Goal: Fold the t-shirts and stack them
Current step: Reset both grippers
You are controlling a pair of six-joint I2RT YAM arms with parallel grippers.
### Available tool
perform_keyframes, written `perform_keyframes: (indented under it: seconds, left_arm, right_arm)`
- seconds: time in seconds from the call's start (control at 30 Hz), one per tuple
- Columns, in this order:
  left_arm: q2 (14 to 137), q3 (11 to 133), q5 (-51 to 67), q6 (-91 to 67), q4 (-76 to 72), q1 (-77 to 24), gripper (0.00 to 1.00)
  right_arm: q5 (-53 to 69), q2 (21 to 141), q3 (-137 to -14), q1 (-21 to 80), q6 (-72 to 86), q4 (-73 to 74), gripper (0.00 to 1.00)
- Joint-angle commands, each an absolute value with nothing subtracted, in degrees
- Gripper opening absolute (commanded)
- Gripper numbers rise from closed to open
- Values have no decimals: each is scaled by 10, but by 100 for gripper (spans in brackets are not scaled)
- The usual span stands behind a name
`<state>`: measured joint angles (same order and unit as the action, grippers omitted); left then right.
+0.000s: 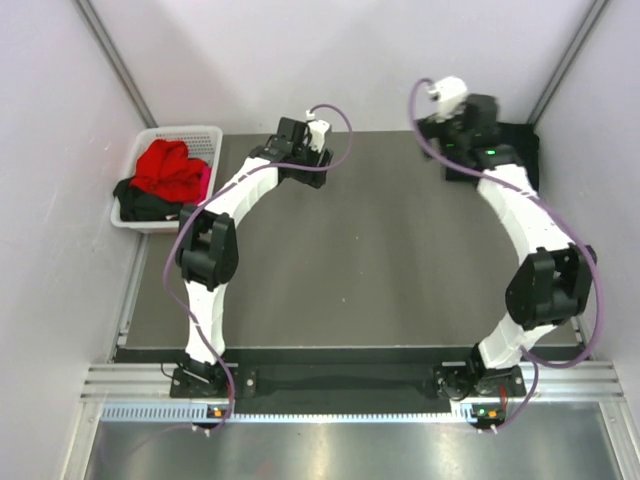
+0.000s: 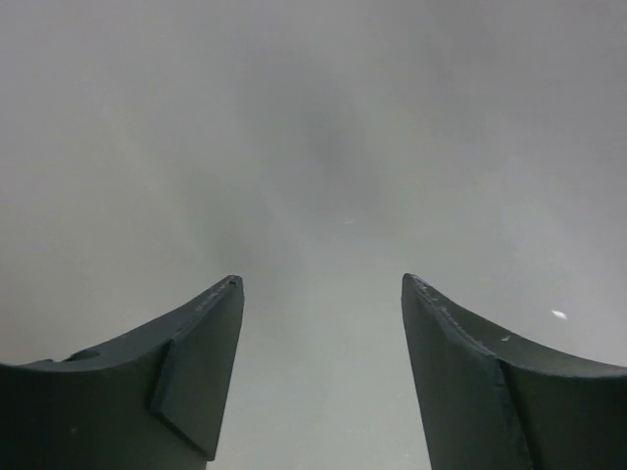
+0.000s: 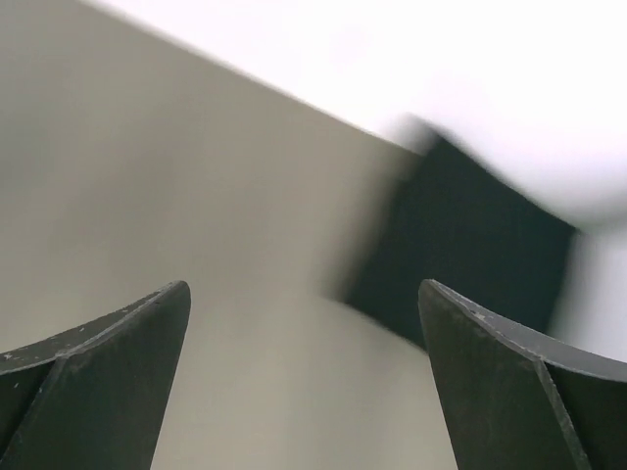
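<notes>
— The t-shirts (image 1: pixel 165 180): where do they lie from your grippers?

— Most are bunched in the white basket (image 1: pixel 190 131) at the far left, on the edge of the dark table (image 1: pixel 370 260). A red t-shirt (image 1: pixel 168 165) lies on top and a black one (image 1: pixel 148 205) hangs over the near rim. A folded black t-shirt (image 1: pixel 527 150) lies flat in the far right corner.

— Which arm do you send to the basket?

— Your left gripper (image 1: pixel 303 170) is clearly the nearer. The heap lies to its left, with bare table between them. Your right gripper (image 1: pixel 455 135) is well apart from the basket, just beside the folded shirt.

— Any long axis to line up on?

— None that you can read; the heap is crumpled. I judge the red top the easiest thing to pinch.

— And the jaws?

— Both pairs stand wide apart with nothing between them.

— What does each view give you?

— The overhead view alone shows the basket. Your left wrist view shows only the left gripper (image 2: pixel 321 284) over blank grey surface. Your right wrist view shows the right gripper (image 3: pixel 304 284) and the folded black t-shirt (image 3: pixel 460 245), blurred, ahead and to the right, not between the jaws.
</notes>
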<state>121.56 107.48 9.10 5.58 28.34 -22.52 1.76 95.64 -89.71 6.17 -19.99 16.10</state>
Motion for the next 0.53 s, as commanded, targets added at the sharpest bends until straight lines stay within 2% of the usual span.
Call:
perform_keyframes:
  seconds: [0.0,0.03,0.07,0.1,0.13,0.23,0.33,0.37,0.5]
  left_arm:
    - [1183,1051,33,45,238,-211,71]
    - [1186,1054,19,20,239,-208,73]
    - [1190,1059,21,8,250,-205,77]
    - [1190,1062,24,1,250,-198,78]
    - [1190,1059,27,-20,249,-195,86]
    - [1191,1056,15,-30,249,-192,88]
    - [1182,1049,7,-17,251,-192,91]
    - [1178,1046,20,-13,251,-190,99]
    - [1167,1052,14,-4,272,-164,99]
  right_arm:
    - [58,964,-887,141,-120,178,100]
    - [28,977,-902,160,-90,215,100]
    - [-55,1006,-946,192,-64,237,100]
    - [-73,1015,-962,202,-43,254,100]
    - [-77,1014,-962,209,-42,242,100]
    - [-86,1006,-936,226,-39,220,100]
    - [-139,1048,-985,237,-3,280,100]
    - [-141,1073,-1018,237,-3,298,100]
    - [-100,1078,-1011,231,4,305,100]
